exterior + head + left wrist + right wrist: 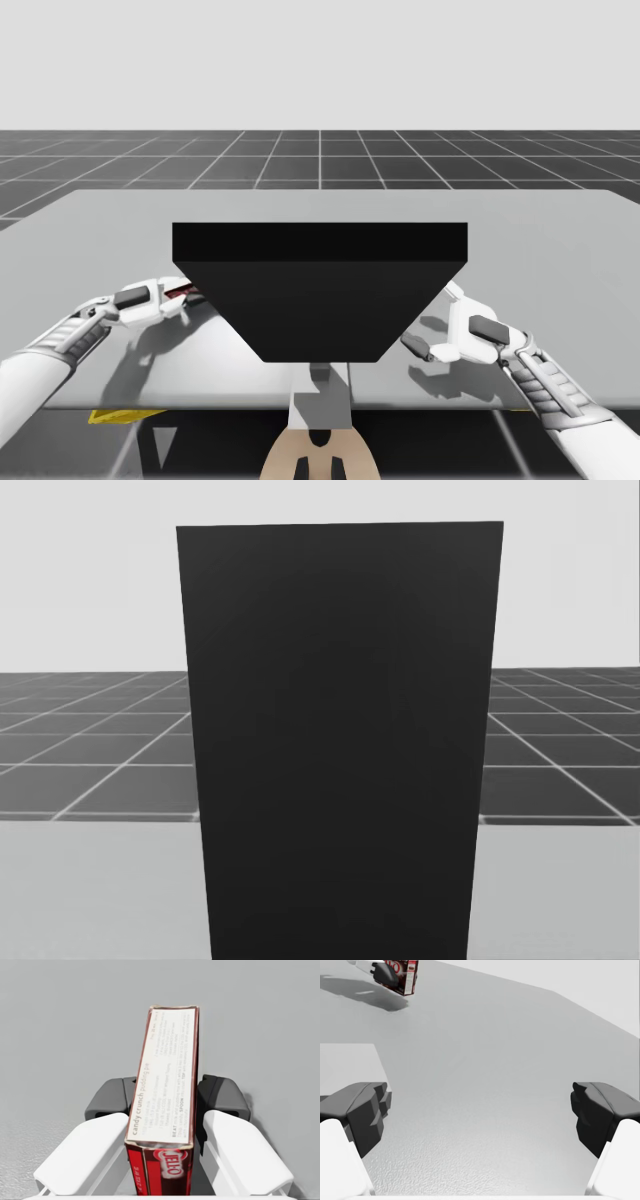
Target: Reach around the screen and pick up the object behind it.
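Note:
A tall black screen stands upright in the middle of the grey table and blocks most of the head view. At the screen's left edge my left gripper is shut on a dark red box. In the left wrist view the red box stands on edge between the fingers of the left gripper, with both dark pads pressed on its sides. My right gripper sits open to the right of the screen. The right wrist view shows the right gripper with bare table between its fingers and the red box far ahead.
Bare table surface lies beyond the screen and on both sides of it. A small yellow object lies below the table's front edge at the left. A dark tiled floor stretches behind the table.

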Tool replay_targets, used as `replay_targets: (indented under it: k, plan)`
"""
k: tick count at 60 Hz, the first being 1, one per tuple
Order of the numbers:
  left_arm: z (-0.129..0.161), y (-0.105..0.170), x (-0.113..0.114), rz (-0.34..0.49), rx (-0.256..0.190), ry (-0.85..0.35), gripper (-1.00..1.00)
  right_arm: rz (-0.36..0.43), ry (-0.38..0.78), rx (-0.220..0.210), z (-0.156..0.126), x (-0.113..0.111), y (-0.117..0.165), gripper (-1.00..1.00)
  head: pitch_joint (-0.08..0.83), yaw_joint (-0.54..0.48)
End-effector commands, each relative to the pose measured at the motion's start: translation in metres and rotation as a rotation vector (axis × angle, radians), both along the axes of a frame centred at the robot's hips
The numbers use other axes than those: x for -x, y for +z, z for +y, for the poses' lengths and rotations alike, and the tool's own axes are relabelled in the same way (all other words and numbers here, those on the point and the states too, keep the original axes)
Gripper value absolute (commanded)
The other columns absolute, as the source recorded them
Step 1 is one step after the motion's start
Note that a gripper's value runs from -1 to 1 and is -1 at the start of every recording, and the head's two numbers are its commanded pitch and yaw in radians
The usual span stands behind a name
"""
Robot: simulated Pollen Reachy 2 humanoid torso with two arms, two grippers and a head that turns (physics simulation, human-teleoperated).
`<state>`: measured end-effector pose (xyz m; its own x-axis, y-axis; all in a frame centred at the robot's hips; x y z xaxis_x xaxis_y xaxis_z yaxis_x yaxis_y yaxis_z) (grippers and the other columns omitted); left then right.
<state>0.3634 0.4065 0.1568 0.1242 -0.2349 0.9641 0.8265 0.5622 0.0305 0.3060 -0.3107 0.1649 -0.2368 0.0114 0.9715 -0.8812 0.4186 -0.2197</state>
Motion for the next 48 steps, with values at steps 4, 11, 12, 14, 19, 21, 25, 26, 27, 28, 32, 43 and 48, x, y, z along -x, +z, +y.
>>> replay_targets:
  k: [4,11,12,14,19,21,25,26,27,28,32,43,48]
  plan:
    - [0.038,0.03,-0.005,-0.081,0.079,0.065,1.0,-0.017,0.049,-0.059,-0.001,0.0,0.0,-1.0,0.081,0.04]
    - [0.049,0.052,-0.006,-0.128,0.093,0.104,1.0,-0.019,0.048,-0.06,-0.001,0.0,0.0,-1.0,0.079,0.03]
    - [0.049,0.054,-0.006,-0.133,0.093,0.106,1.0,-0.019,0.048,-0.06,-0.001,0.0,0.0,-1.0,0.079,0.03]
    - [0.05,0.064,-0.006,-0.157,0.089,0.121,1.0,-0.02,0.048,-0.059,-0.001,0.0,0.0,-1.0,0.079,0.03]
    - [0.05,0.084,-0.004,-0.205,0.093,0.144,1.0,-0.021,0.047,-0.059,-0.001,0.0,0.0,-1.0,0.08,0.04]
    - [0.048,0.096,-0.003,-0.237,0.103,0.159,1.0,-0.02,0.047,-0.059,-0.001,0.0,0.0,-1.0,0.08,0.03]
    - [0.045,0.112,-0.001,-0.282,0.108,0.199,1.0,-0.021,0.045,-0.057,-0.001,0.0,0.0,-1.0,0.08,0.03]
    - [0.045,0.115,0.0,-0.29,0.112,0.205,1.0,-0.021,0.044,-0.056,-0.002,0.0,0.0,-1.0,0.08,0.03]
    - [0.044,0.117,0.001,-0.298,0.117,0.205,1.0,-0.022,0.044,-0.055,-0.002,0.0,0.0,-1.0,0.08,0.03]
    - [0.044,0.12,0.002,-0.304,0.125,0.201,1.0,-0.023,0.043,-0.054,-0.002,0.001,0.0,-1.0,0.08,0.04]
    - [0.042,0.132,0.006,-0.346,0.145,0.226,1.0,-0.025,0.043,-0.055,-0.002,0.001,0.001,-1.0,0.078,0.03]
    - [0.045,0.175,0.013,-0.459,0.22,0.285,1.0,-0.026,0.029,-0.049,-0.003,0.001,0.0,-1.0,0.077,0.03]
    - [0.047,0.193,0.018,-0.51,0.25,0.314,1.0,-0.027,0.019,-0.045,-0.003,-0.001,-0.001,-1.0,0.079,0.03]
